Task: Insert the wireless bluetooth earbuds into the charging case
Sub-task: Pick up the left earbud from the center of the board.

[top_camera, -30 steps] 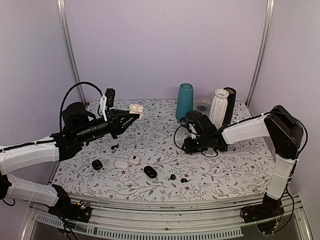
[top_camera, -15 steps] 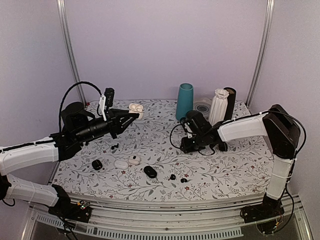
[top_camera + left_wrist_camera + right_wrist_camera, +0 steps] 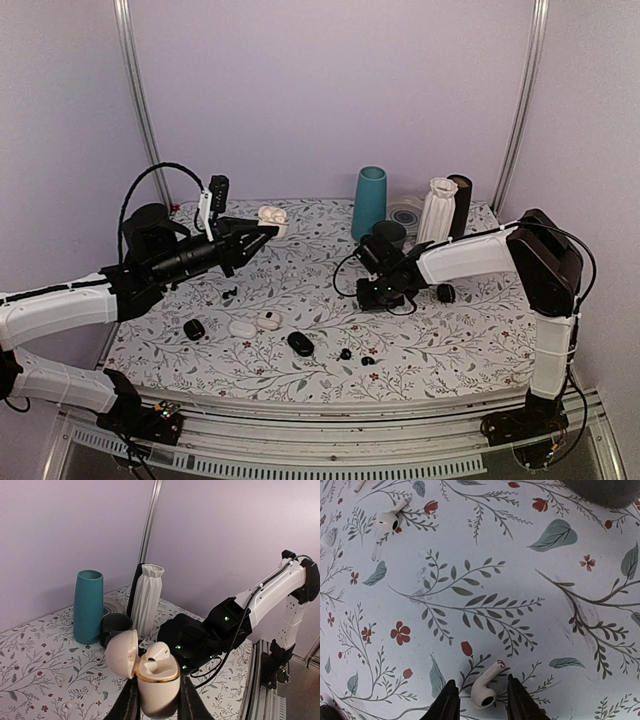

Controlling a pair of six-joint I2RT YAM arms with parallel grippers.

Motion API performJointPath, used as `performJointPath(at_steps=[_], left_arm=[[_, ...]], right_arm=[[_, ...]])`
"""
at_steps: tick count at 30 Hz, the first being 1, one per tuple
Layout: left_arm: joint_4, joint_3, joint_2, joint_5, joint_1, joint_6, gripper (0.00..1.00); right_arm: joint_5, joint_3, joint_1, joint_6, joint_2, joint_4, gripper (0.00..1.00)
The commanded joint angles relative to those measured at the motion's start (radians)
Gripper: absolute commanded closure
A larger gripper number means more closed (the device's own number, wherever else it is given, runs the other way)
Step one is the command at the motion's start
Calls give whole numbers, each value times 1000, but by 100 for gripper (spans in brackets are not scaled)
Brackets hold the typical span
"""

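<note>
Left claw (image 3: 262, 233) raised above the left rear of the worktop (image 3: 480, 340); it is pressed together on the charging case (image 3: 272, 217), a cream shell with its lid swung open. From the left wrist view the case stands upright between the two fingers (image 3: 129, 702); seated earbud (image 3: 156, 652), white, rests in the top of the case.

Right claw (image 3: 372, 297) is low over mid-worktop and pointed down at the floral cloth. From the right wrist view its fingers (image 3: 447, 702) are spread and stand one on each side of the loose white earbud (image 3: 485, 687); the bud lies flat on the cloth with its stem angled toward the right-hand finger; a sliver of cloth shows on either side, so it is straddled, not pinched. Second white earbud (image 3: 388, 521) lies well apart, toward the upper left of that view.

Near edge, in front of the right claw: black buds (image 3: 345, 354), two of them just beside each other; black oval case (image 3: 300, 344) to their left; pale case (image 3: 241, 328) further left, with another pale piece next to it; small black item (image 3: 194, 328) beyond that.

Back of worktop: teal vase (image 3: 370, 202), dark mug (image 3: 116, 626), white ribbed vase (image 3: 437, 214), dark cylinder (image 3: 461, 205) behind the ribbed one; all upright.
</note>
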Motion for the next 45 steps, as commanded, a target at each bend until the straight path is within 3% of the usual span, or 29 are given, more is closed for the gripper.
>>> performJointPath(at_steps=[1, 6, 29, 34, 45], left_arm=[[24, 32, 5, 7, 13, -4, 100], [21, 34, 4, 5, 14, -1, 100], [29, 32, 11, 10, 14, -11, 100], [36, 32, 23, 6, 12, -12, 100], [109, 23, 109, -3, 12, 70, 100]], right_arm=[[97, 49, 16, 73, 59, -101, 69], [119, 59, 18, 77, 86, -132, 77], [79, -31, 32, 54, 56, -83, 77], [51, -58, 30, 39, 33, -55, 86], [-101, -163, -14, -178, -137, 42, 94]])
